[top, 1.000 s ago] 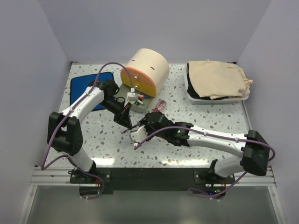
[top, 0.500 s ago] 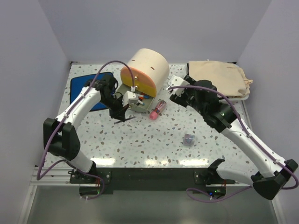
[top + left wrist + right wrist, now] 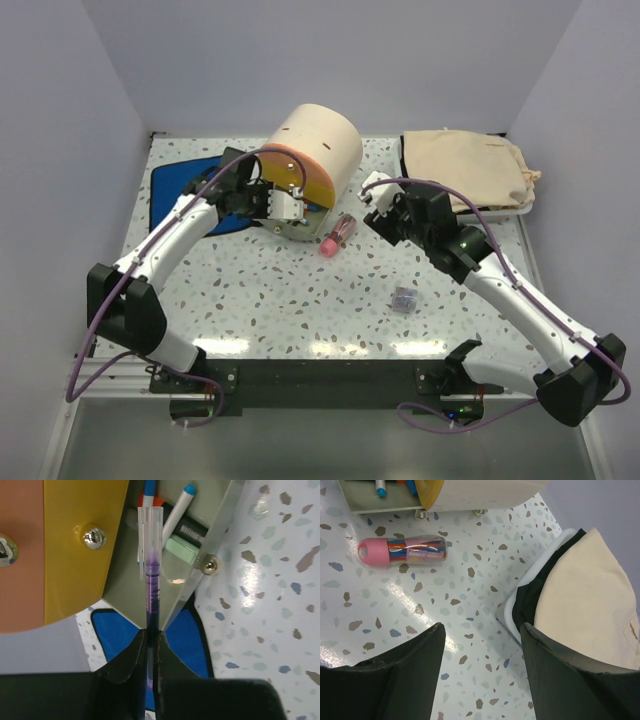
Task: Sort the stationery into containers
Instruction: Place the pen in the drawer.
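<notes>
The thin purple-inked pen point(image 3: 151, 580) I hold points over the open grey drawer point(image 3: 125, 594) of blue-tipped pens point(image 3: 186, 494), the pink tube point(image 3: 402, 550) lies on its side beside the cabinet point(image 3: 318, 140), and the tiny box point(image 3: 403, 298) sits well apart.

Left arm point(image 3: 165, 245) reaches forward and to the right from its base, wrist bent inward. Left gripper point(image 3: 151, 634) is pinched tight on a thin pen point(image 3: 152, 575) that sticks straight out past the fingertips. Right arm point(image 3: 515, 295) stretches diagonally forward and left toward the middle. Right gripper point(image 3: 481, 627) has its jaws spread wide, nothing between them.
</notes>
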`<action>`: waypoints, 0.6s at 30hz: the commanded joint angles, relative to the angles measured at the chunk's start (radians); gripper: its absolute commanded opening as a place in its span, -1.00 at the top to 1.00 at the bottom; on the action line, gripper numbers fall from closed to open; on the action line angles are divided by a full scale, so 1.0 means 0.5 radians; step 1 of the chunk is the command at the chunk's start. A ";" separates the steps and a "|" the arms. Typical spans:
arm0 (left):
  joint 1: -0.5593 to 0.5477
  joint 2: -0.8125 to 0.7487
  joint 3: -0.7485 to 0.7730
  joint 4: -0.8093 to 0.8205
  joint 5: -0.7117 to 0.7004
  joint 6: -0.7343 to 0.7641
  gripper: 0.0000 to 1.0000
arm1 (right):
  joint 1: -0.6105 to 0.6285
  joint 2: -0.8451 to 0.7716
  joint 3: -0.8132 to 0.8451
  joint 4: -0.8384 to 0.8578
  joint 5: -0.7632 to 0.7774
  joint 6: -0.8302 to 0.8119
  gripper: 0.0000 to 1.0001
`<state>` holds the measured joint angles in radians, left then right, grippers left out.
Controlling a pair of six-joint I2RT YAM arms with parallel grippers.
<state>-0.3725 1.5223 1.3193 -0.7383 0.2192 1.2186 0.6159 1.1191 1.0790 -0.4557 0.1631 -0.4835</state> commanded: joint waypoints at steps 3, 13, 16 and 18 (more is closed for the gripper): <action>-0.004 0.039 -0.126 0.455 -0.021 0.440 1.00 | -0.017 -0.097 -0.050 0.031 -0.032 0.062 -0.30; -0.004 0.376 0.052 0.418 0.141 0.456 1.00 | -0.057 -0.183 -0.158 0.006 -0.016 0.074 -0.29; -0.004 0.468 0.116 0.397 0.169 0.444 0.97 | -0.075 -0.195 -0.176 0.019 -0.013 0.083 -0.29; -0.007 0.502 0.135 0.439 0.166 0.428 0.75 | -0.081 -0.198 -0.191 0.028 -0.013 0.087 -0.29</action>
<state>-0.3737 1.7481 1.3239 -0.5587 0.2581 1.4189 0.5865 1.0439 0.9997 -0.4618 0.1616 -0.4633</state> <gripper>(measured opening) 0.076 0.650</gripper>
